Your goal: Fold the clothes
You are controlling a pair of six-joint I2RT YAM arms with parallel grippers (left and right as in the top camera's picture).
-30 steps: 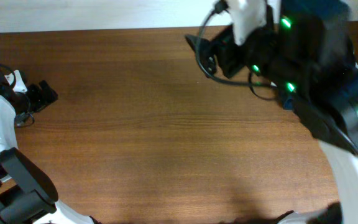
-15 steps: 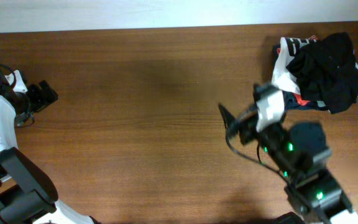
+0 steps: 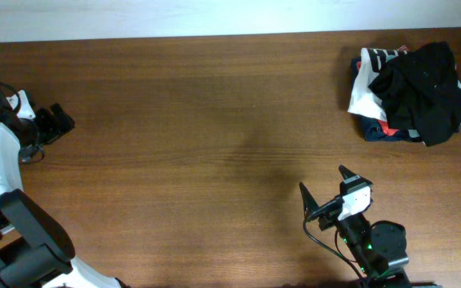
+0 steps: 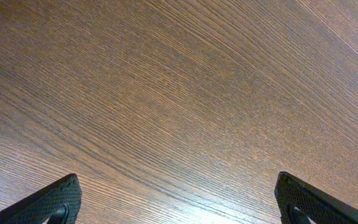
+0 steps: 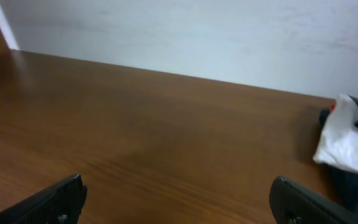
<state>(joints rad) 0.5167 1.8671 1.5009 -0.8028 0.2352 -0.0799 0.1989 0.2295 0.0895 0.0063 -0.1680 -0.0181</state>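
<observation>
The crumpled black soft-fabric top (image 3: 422, 92) lies far right on the brown wooden table (image 3: 214, 120) — likely light, limp, best pinched at a hem edge; left gripper (image 3: 54, 122) and right gripper (image 3: 324, 186) gape empty, well apart.

Wood table (image 3: 174, 144) w/ white striped garment (image 3: 364, 94) far-right corner.

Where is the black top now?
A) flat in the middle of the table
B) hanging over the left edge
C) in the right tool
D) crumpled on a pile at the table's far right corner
D: the black top lies bunched on the pile at the far right corner, and the right tool is open and empty.
</observation>
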